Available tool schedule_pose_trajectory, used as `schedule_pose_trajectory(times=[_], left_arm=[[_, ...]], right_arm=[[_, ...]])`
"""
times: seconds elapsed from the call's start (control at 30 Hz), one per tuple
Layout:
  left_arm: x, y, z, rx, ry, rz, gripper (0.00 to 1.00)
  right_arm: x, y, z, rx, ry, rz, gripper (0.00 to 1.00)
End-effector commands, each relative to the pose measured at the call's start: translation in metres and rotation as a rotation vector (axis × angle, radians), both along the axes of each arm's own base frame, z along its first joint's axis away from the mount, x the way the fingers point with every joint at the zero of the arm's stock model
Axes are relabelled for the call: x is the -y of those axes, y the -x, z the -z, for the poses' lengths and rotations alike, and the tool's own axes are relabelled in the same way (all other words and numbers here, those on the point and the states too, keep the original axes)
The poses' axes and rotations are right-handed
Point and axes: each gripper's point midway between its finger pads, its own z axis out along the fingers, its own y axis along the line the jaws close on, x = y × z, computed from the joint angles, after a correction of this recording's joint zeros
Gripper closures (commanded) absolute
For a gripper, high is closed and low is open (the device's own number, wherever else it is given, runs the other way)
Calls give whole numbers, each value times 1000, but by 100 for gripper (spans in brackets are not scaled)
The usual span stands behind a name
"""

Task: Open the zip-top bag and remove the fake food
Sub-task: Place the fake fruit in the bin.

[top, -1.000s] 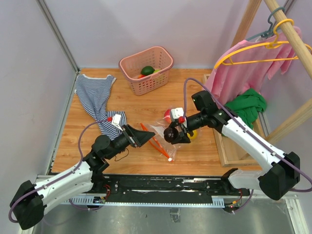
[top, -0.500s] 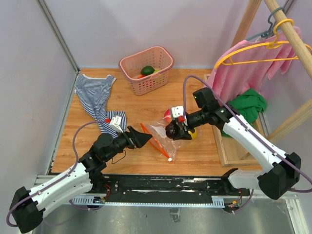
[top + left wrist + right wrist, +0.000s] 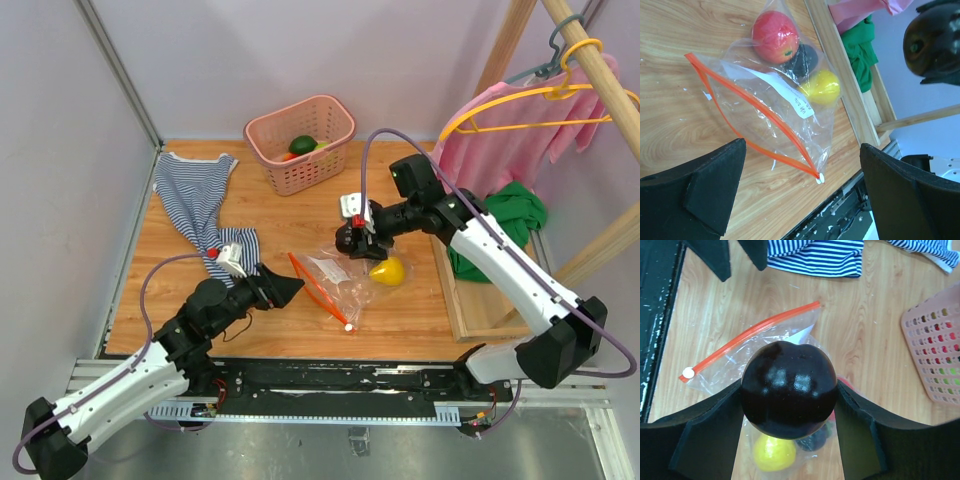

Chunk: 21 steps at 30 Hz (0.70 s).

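The zip-top bag [image 3: 333, 278] lies on the table, its red-orange zip strip [image 3: 752, 107] parted and a white label [image 3: 790, 95] on its side. Inside it lie a red apple [image 3: 775, 35], a yellow fruit [image 3: 822, 87] and a dark piece [image 3: 807, 60]. My right gripper [image 3: 356, 238] is shut on a dark purple-black fruit [image 3: 789, 389] and holds it in the air above the bag's far end. My left gripper [image 3: 288, 289] is open and empty, just left of the bag's mouth, not touching it.
A pink slotted basket [image 3: 300, 143] with green and red fruit stands at the back. A striped cloth [image 3: 195, 200] lies at the left. A wooden rack base [image 3: 470, 300] with pink and green clothes stands at the right.
My right gripper has risen up and back from the bag with the dark fruit in it. My left gripper has drawn back a little to the left, away from the bag's mouth.
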Motion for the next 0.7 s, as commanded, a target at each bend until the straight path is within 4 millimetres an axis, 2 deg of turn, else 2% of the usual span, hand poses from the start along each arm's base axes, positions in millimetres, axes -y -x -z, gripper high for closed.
schedule_pose_trajectory(times=[0.0, 0.37, 0.67], left_arm=[[-7, 0, 9, 6, -28, -26, 1], [-14, 4, 14, 13, -11, -39, 1], [-19, 7, 17, 9, -1, -53, 1]], right_arm=[[-5, -12, -13, 33, 13, 32, 94], [-24, -56, -38, 114, -20, 111, 99], [-45, -103, -53, 166, -60, 201, 99]])
